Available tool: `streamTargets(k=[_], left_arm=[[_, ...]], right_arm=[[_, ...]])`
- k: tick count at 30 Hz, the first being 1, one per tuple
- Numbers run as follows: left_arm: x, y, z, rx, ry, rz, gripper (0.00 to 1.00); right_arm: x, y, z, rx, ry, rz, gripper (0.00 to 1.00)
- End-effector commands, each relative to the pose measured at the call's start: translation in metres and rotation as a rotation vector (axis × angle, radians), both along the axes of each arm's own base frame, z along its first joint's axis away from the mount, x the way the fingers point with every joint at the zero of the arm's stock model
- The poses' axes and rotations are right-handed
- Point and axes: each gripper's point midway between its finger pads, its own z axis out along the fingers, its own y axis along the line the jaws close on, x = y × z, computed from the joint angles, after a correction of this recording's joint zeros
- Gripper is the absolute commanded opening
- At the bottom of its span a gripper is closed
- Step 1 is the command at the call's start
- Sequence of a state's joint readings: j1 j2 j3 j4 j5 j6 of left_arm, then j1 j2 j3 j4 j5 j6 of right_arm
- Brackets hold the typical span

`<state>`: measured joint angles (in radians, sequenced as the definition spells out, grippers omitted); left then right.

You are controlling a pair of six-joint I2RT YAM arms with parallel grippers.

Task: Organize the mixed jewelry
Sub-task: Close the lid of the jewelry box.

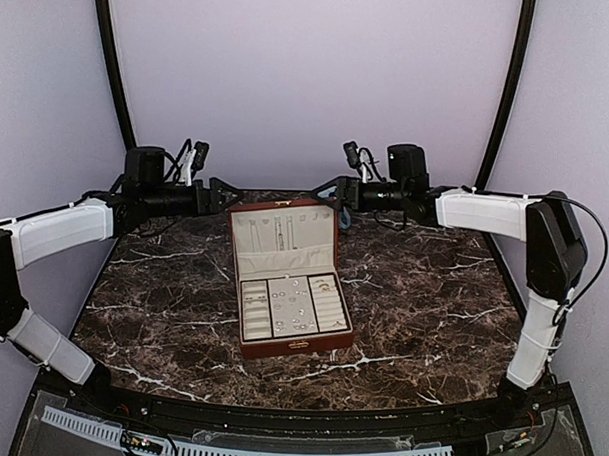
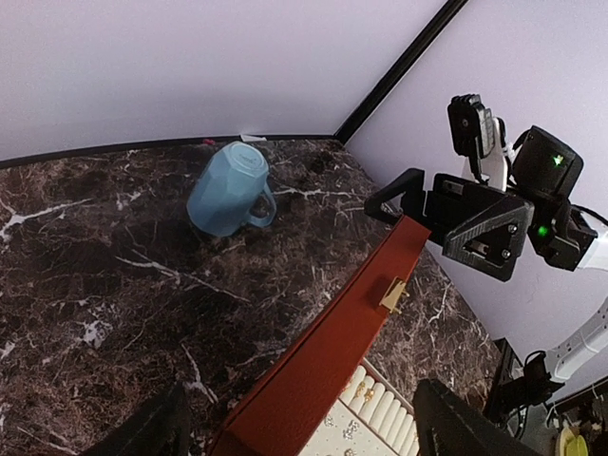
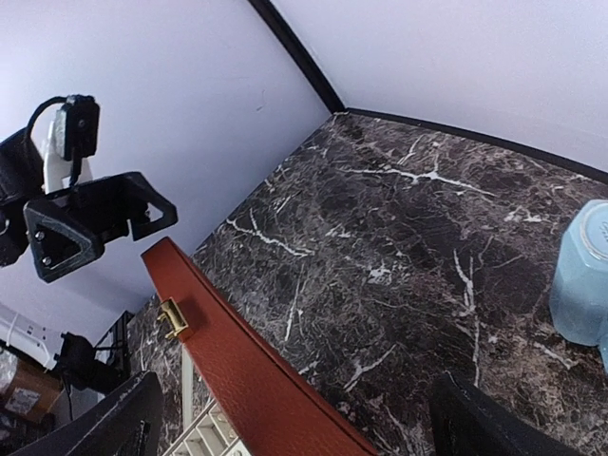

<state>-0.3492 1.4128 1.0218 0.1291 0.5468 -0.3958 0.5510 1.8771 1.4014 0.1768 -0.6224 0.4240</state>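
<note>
The reddish-brown jewelry box (image 1: 298, 343) stands open mid-table, its lid (image 1: 282, 227) upright. Tiny silver pieces of jewelry (image 1: 297, 303) lie spread over its cream tray, and thin chains hang inside the lid. My left gripper (image 1: 229, 193) is open and empty, just left of the lid's top edge. My right gripper (image 1: 331, 192) is open and empty, just right of it. In the left wrist view my gripper (image 2: 299, 399) straddles the lid's top edge (image 2: 323, 361), with studs (image 2: 351, 428) showing below. In the right wrist view my gripper (image 3: 299, 389) hangs over the lid (image 3: 247, 370).
A light blue mug (image 2: 228, 190) stands upside down on the dark marble table (image 1: 432, 303) behind the box, also in the right wrist view (image 3: 581, 275). A gold clasp (image 2: 392, 293) sits on the lid's edge. Walls close the back and sides.
</note>
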Motion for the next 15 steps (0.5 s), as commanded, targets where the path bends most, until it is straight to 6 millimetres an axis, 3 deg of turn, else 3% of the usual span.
streamTargets(k=[1,6,15], left_arm=[[-0.005,-0.008,0.009,0.004,-0.025,-0.093,0.84],[-0.021,-0.023,0.004,-0.011,0.013,-0.241,0.84],[-0.052,-0.026,-0.01,0.002,0.069,-0.371,0.84]], right_arm=[[-0.012,0.011,0.014,0.007,-0.052,0.136,0.98],[-0.022,0.012,0.011,-0.019,-0.04,0.199,0.98],[-0.048,0.005,0.012,-0.046,-0.002,0.283,0.92]])
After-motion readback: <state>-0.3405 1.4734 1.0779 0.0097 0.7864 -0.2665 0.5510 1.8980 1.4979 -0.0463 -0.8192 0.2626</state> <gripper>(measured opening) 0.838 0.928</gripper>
